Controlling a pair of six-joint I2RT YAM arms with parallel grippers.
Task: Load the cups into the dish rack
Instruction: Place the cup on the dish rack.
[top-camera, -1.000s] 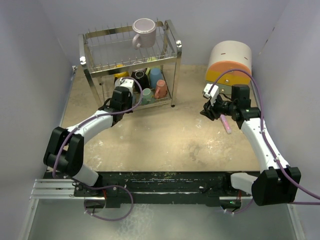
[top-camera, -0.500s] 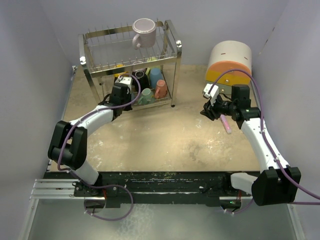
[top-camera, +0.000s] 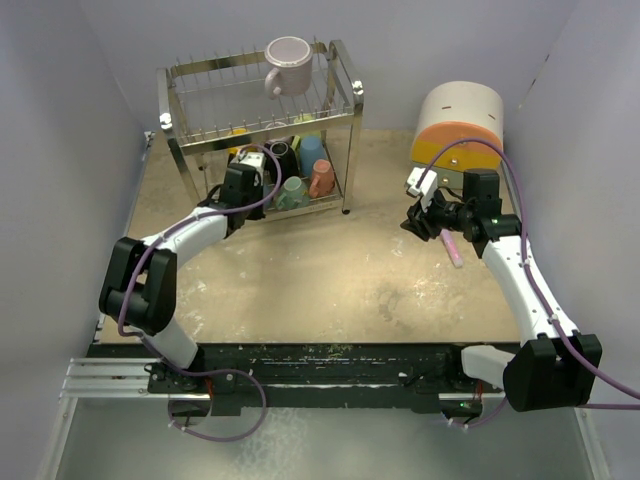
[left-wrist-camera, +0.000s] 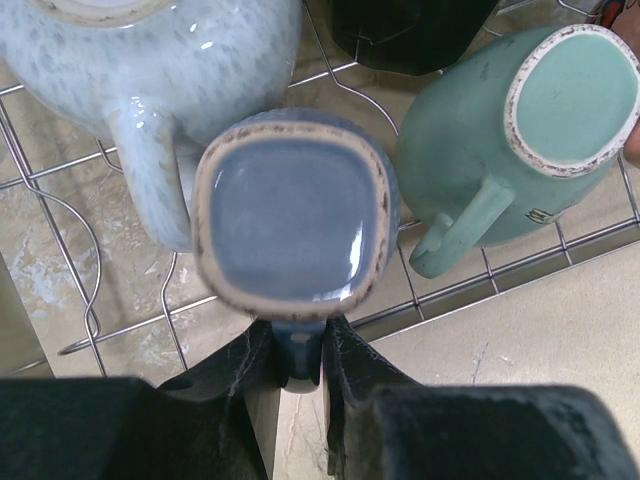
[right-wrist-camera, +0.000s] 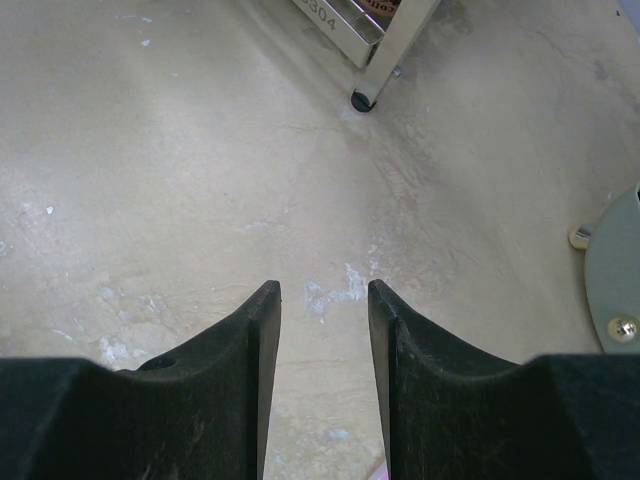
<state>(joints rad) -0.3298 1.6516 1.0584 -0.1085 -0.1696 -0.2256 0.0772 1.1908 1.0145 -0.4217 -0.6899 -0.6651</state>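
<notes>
Our left claw (left-wrist-camera: 303, 355) is pinching the handle of the blue cup (left-wrist-camera: 295, 225), one finger pressed on each side of that narrow loop. The cup sits mouth down directly ahead of the claw, its glazed base turned up towards us. It is on the lower wire grid (left-wrist-camera: 60, 210) of the dish rack (top-camera: 200, 95). Ahead and to the left, a pale speckled cup (left-wrist-camera: 160, 60) crowds right against it. Ahead and to the right a teal cup (left-wrist-camera: 490, 150) also shows its base, with its handle pointing back at us. A black cup (left-wrist-camera: 410, 30) sits farther ahead.

We judge the blue cup to be stiff, fairly heavy for its size and slick with glaze. It would likely chip if knocked against its neighbours or the chrome tubes. The handle is the sensible hold, though a cup pinched there can swing, so we think any letting go should be slow, with the rim settled flat on the wires.

Our right claw (right-wrist-camera: 323, 300) is spread with nothing between its fingers, hovering over the bare bench (right-wrist-camera: 150, 150). One rack foot (right-wrist-camera: 362, 99) stands ahead of it. A lilac cup (top-camera: 288, 62) rests on the upper tier.
</notes>
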